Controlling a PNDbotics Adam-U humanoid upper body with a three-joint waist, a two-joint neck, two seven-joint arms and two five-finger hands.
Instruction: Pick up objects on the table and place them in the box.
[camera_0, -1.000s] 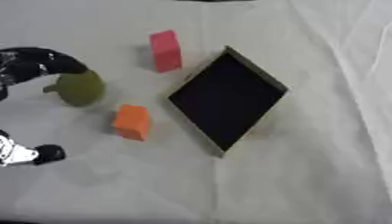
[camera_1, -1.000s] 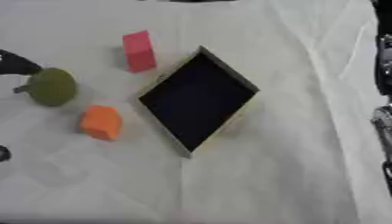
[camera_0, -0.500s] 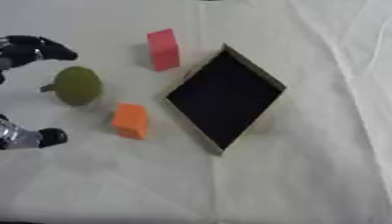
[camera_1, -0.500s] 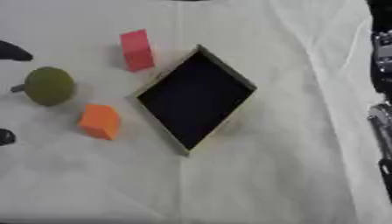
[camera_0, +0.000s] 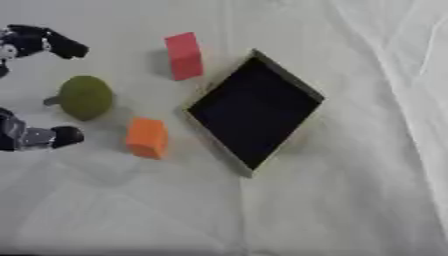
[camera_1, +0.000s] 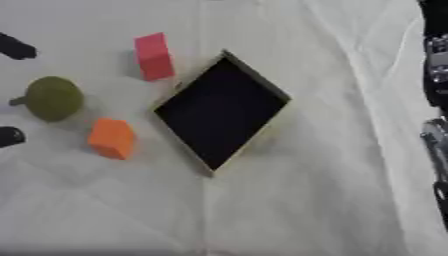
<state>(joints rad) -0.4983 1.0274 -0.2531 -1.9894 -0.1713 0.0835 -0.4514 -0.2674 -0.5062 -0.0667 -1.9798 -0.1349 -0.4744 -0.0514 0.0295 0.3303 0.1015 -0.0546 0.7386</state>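
Fingers (camera_0: 54, 44) of the left hand (camera_0: 31, 90) were closing in on the green fruit (camera_0: 85, 97), spread open, holding nothing; fruit stayed on the worktop (camera_0: 350, 200). Right hand (camera_1: 435, 90) was cut off, its state unclear.

Stereo head pair, looking down, shared box (camera_0: 255, 112).

Creased white tablecloth (camera_0: 332, 200)

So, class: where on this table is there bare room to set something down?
The cloth between the box and the right robot hand, and the near strip, are bare. The left side is crowded: red block, green fruit, orange block and the left robot hand.
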